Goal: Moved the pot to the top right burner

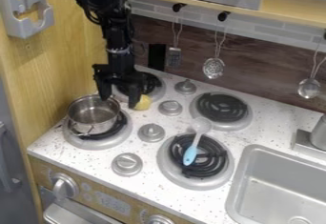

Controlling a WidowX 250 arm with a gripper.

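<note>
Pot [94,116], steel, on the lower left burner [96,144]

Item one: the pot, upright and open-topped, a wire handle at its near side (thin, and a little easy to miss).

Item two: one black gripper [119,102], hanging at the pot's far right edge. Its two fingers stand wide apart, one at the pot's far rim and the other to the right of the pot. Nothing is seen clamped between them; whether either touches the rim, I cannot tell.

Item three: a yellow object [143,103], right of the pot and just beside the right-hand finger.

Item four: the top right burner [221,107], black coil, well to the right of the pot.

Item five: a spoon [190,154], blue-handled with a pale bowl, lying across the lower right burner [170,169], to the right of the pot and nearer the camera.

Item six: a grey sink [240,185], far to the pot's right.
</note>
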